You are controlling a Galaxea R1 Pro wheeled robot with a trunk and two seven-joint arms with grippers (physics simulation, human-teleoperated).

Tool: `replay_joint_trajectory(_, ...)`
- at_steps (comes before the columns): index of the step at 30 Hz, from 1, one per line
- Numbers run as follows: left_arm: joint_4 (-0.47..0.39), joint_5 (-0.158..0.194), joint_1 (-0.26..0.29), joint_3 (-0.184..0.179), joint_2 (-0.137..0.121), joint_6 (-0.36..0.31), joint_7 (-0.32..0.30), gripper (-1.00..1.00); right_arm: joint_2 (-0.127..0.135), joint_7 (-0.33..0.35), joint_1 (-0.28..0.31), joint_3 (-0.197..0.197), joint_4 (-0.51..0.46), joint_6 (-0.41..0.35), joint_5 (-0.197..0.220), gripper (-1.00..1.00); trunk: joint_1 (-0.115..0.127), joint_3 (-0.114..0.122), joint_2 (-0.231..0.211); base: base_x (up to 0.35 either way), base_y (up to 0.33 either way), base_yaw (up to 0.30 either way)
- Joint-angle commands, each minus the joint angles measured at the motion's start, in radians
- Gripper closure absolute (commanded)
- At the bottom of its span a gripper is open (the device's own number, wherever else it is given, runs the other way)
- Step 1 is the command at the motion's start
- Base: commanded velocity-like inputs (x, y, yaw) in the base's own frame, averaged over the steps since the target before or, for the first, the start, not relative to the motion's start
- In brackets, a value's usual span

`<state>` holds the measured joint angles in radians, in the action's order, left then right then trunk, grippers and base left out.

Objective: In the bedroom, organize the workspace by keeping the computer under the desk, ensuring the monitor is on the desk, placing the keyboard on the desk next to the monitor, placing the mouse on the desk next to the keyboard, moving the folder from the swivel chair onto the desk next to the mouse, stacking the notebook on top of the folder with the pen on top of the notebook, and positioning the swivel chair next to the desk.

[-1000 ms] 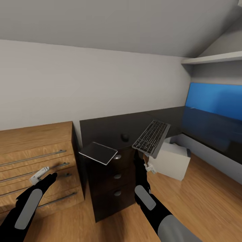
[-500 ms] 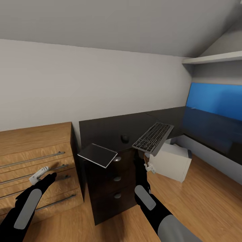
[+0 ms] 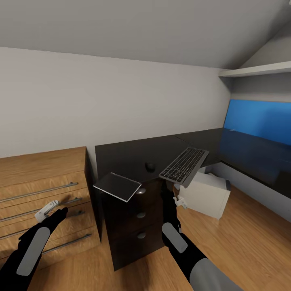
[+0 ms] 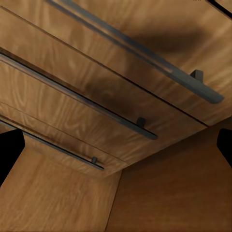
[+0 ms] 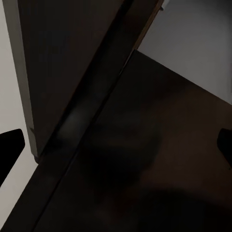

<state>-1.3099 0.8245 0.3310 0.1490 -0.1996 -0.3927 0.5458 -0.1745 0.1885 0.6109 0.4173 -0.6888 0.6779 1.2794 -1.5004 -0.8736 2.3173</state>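
The right gripper is empty and open below the keyboard, which is lying on the desk and jutting over its edge near the small dark mouse. The left gripper is hanging empty, fingers parted, before the grained wooden dresser with slim metal bar handles. The desk is looking glossy black, and a thin grey slab is overhanging its corner.
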Motion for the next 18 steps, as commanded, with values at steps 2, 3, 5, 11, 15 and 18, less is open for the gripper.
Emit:
replay_joint_trajectory(2,-0.002,0.008,0.0,0.0,-0.001,-0.003,0.006,-1.0,0.0,0.006,0.001,0.003,0.001,0.005,0.011,-1.0,0.0,-0.001,0.0,0.0,0.0,0.0)
replay_joint_trajectory(3,-0.002,0.008,0.0,0.001,-0.001,-0.003,0.006,-1.0,0.0,0.006,0.001,0.003,0.001,0.005,0.011,-1.0,0.0,-0.001,0.0,0.0,0.0,0.0)
replay_joint_trajectory(5,-0.002,0.008,0.0,0.001,-0.001,-0.003,0.006,-1.0,0.0,0.006,0.001,0.003,0.001,0.005,0.011,-1.0,0.0,-0.001,0.0,0.0,0.0,0.0)
replay_joint_trajectory(11,-0.002,0.008,0.0,0.001,-0.001,-0.003,0.006,-1.0,0.0,0.006,0.001,0.003,0.002,0.005,0.011,-1.0,0.0,-0.001,0.0,0.0,0.0,0.0)
replay_joint_trajectory(15,-0.002,0.008,0.0,0.001,-0.001,-0.003,0.006,-1.0,0.0,0.006,0.001,0.003,0.002,0.005,0.011,-1.0,0.0,-0.001,0.0,0.0,0.0,0.0)
replay_joint_trajectory(18,-0.002,0.008,0.0,0.001,-0.001,-0.003,0.006,-1.0,0.0,0.006,0.001,0.003,0.003,0.005,0.011,-1.0,0.0,-0.001,0.0,0.0,0.0,0.0)
